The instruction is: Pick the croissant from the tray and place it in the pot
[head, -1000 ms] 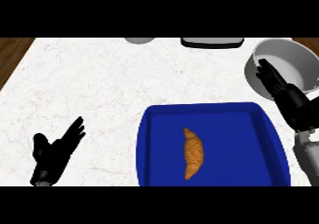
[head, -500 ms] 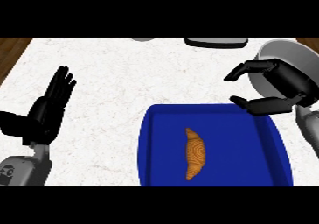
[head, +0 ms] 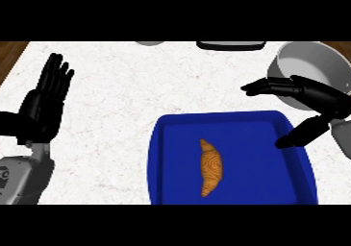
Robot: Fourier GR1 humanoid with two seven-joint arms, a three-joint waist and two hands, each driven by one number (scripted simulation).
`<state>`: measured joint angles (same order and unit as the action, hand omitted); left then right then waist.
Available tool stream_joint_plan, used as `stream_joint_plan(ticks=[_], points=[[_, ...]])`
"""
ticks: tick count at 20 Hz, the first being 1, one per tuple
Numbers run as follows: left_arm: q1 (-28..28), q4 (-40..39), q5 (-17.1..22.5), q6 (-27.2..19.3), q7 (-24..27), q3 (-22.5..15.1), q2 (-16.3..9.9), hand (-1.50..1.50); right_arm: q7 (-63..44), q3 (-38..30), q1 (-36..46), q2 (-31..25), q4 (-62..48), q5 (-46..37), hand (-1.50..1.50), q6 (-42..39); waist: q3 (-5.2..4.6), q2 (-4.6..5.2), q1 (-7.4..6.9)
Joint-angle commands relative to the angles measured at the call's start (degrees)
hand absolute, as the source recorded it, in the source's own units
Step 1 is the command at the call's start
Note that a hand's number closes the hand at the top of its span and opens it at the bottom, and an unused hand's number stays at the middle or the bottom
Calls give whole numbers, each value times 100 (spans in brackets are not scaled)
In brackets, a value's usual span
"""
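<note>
A golden-brown croissant [head: 210, 166] lies lengthwise in the middle of a blue tray [head: 169, 158] at the lower centre. A grey pot [head: 316, 66] stands at the upper right, just beyond the tray's far right corner. My right hand [head: 313, 98] hovers over that corner of the tray, open, fingers stretched leftward and thumb pointing down at the tray's right rim; it holds nothing and is apart from the croissant. My left hand [head: 43, 105] rests open at the left, fingers up.
The white marbled counter [head: 135, 86] has a brown wooden edge at the upper left. A dark flat object [head: 231, 45] and a small grey one [head: 149, 43] sit at the far edge.
My right hand has swung from in front of the pot down over the tray's far right corner. My left arm has risen with its fingers up.
</note>
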<state>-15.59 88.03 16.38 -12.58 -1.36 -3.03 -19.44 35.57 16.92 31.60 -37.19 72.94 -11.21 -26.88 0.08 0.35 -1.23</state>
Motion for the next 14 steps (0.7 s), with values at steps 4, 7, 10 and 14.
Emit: stream_joint_plan(ticks=[4, 7, 10, 14], points=[[-97, -165, 21, 73, 128, 197, 44, 0, -393, 846, 421, -47, 249, -1244, -150, -219, -12, -24, 52], [27, -335, -70, 112, 302, 191, 87, 0, -1097, 1114, 331, -51, 1062, -1470, -150, -487, -16, -56, 147], [-45, 98, -205, -116, -125, 77, 180, 0, -1668, 1181, 208, 299, 1411, -1631, -150, -688, -10, -58, 125], [-26, -200, -345, -64, 200, 98, 310, 0, -2456, 1375, 342, 722, 1504, -1925, -150, -1103, -12, -43, 124]])
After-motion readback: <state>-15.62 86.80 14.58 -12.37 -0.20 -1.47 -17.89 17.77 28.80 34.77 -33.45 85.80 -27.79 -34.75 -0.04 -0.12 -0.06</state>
